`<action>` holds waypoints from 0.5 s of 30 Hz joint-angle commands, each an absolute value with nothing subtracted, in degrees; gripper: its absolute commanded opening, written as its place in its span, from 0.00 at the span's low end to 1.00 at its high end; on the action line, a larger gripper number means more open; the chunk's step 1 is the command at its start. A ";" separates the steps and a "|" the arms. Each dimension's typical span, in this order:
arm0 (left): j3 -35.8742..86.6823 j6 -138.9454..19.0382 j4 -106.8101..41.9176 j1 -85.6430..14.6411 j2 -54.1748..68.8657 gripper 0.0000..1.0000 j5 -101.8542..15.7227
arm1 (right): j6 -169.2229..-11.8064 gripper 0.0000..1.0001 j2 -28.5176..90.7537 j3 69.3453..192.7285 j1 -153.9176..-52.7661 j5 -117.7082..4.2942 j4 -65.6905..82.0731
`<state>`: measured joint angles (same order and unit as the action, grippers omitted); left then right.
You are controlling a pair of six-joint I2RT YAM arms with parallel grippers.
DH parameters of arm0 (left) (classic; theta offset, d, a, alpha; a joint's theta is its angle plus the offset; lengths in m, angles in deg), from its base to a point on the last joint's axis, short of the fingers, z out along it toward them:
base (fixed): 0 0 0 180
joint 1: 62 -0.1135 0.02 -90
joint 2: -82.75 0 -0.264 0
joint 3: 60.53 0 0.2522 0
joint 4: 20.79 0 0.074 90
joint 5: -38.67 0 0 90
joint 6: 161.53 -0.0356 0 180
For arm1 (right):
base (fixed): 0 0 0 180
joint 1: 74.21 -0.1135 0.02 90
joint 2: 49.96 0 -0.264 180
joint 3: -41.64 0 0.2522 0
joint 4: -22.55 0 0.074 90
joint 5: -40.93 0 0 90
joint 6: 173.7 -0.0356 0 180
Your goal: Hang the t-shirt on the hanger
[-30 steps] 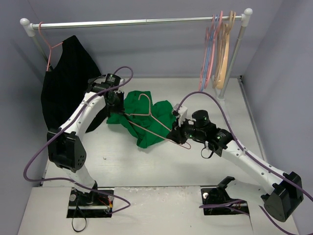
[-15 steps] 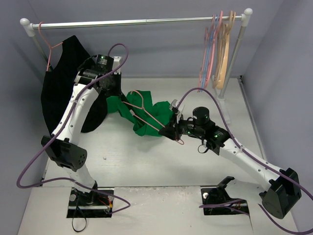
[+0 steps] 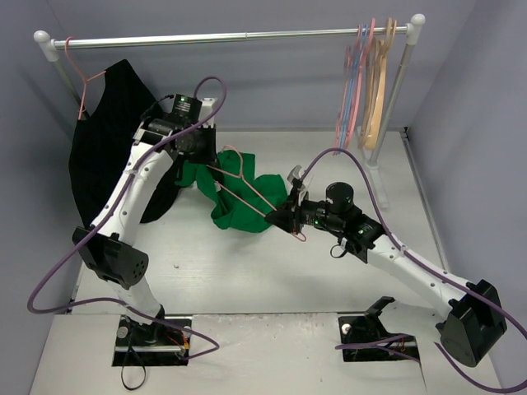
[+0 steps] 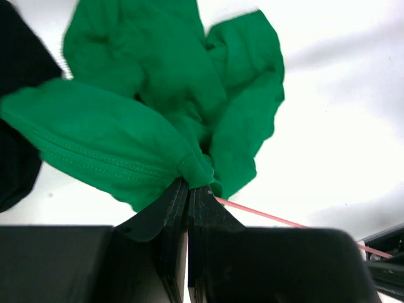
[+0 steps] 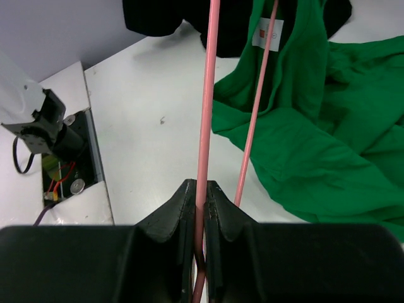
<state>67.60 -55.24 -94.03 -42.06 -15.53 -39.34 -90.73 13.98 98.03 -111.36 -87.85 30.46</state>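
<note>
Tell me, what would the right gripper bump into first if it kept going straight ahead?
Probably the green t-shirt, just ahead of the right gripper along the pink hanger it grips.

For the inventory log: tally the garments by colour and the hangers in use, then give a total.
Green t-shirt: 1
Black garment: 1
Pink hangers in use: 2 (the held hanger in the right gripper, the rail hanger under the black garment)
Total: 4
Spare hangers bunched at the right end of the rail overlap too much to count.
</note>
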 commanded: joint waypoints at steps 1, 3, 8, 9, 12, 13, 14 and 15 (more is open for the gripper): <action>66.80 -51.76 -89.84 -39.77 -10.95 0.03 -38.40 | -91.61 0.00 12.70 97.68 -110.61 -84.32 42.79; 66.96 -50.88 -89.75 -39.76 -9.71 0.03 -39.99 | -92.13 0.00 12.70 97.06 -110.08 -84.13 44.29; 70.82 -50.44 -91.06 -38.10 -9.53 0.04 -39.98 | -93.10 0.00 13.75 97.06 -109.90 -84.49 46.84; 71.62 -50.53 -91.67 -37.40 -9.45 0.04 -40.95 | -93.10 0.00 13.93 97.06 -109.90 -84.40 47.10; 72.24 -50.70 -91.16 -35.72 -8.13 0.04 -44.73 | -93.19 0.00 13.58 96.19 -109.81 -83.35 47.46; 72.33 -50.70 -90.98 -35.63 -7.69 0.04 -45.00 | -93.28 0.00 13.23 95.92 -109.81 -83.00 47.55; 72.50 -50.70 -90.98 -35.55 -7.60 0.04 -44.91 | -93.45 0.00 12.80 95.75 -109.72 -82.90 47.89; 73.20 -50.70 -91.50 -35.46 -7.69 0.04 -44.65 | -93.54 0.00 12.70 95.66 -109.46 -82.90 48.16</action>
<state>69.18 -51.61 -92.50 -36.31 -11.68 -43.75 -92.93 14.07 95.08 -110.14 -84.22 37.80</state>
